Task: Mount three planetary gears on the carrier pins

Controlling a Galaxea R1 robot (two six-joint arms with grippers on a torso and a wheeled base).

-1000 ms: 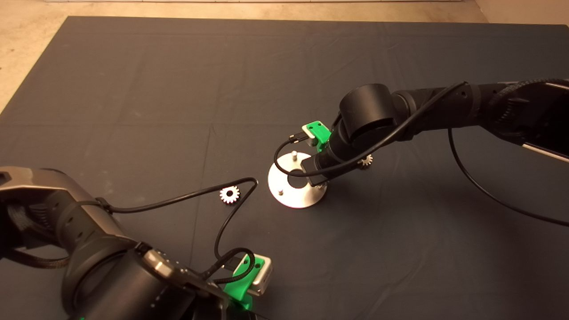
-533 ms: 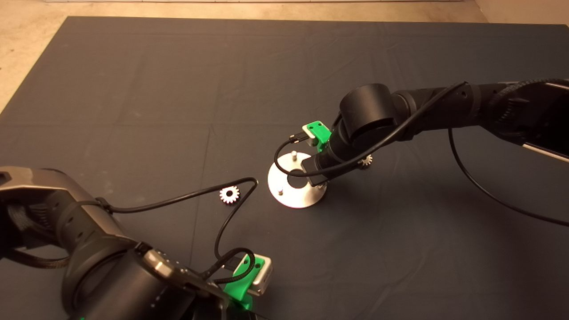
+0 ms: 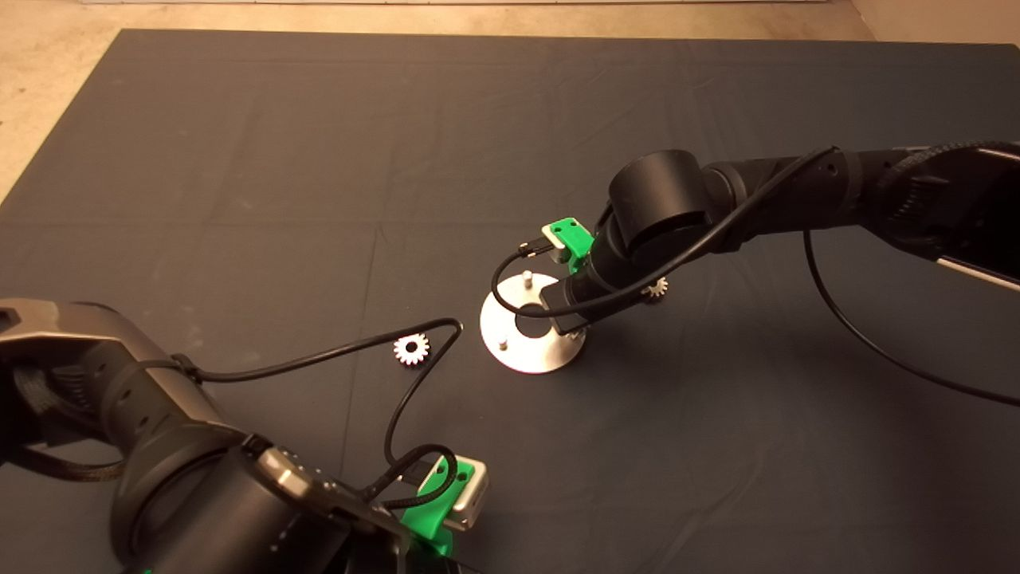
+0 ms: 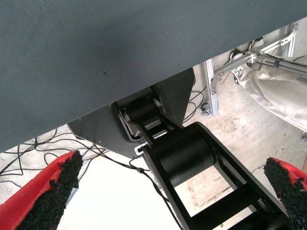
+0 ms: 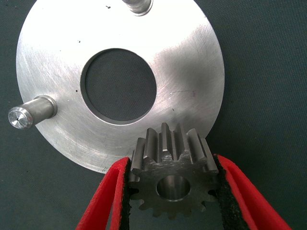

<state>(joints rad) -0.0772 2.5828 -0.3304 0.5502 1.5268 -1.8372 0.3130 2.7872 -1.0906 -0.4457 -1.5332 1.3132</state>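
The shiny round disc (image 3: pixel 526 357) lies mid-mat; two carrier pins (image 3: pixel 527 277) (image 3: pixel 503 344) show, and the third is hidden under my right gripper (image 3: pixel 570 320). In the right wrist view my right gripper (image 5: pixel 172 165) is shut on a planetary gear (image 5: pixel 170 158), held flat over the rim of the disc (image 5: pixel 192 72), with two pins (image 5: pixel 29 113) (image 5: pixel 137 5) apart from it. A second gear (image 3: pixel 411 348) lies on the mat left of the disc. A third gear (image 3: pixel 657 288) peeks out behind the right arm. My left gripper (image 4: pixel 168 184) is parked open at the lower left.
A black cable (image 3: pixel 335 351) from the left arm loops over the mat beside the loose gear. The left wrist view looks past the mat's edge (image 4: pixel 144 86) at the robot base (image 4: pixel 184 155) and the floor.
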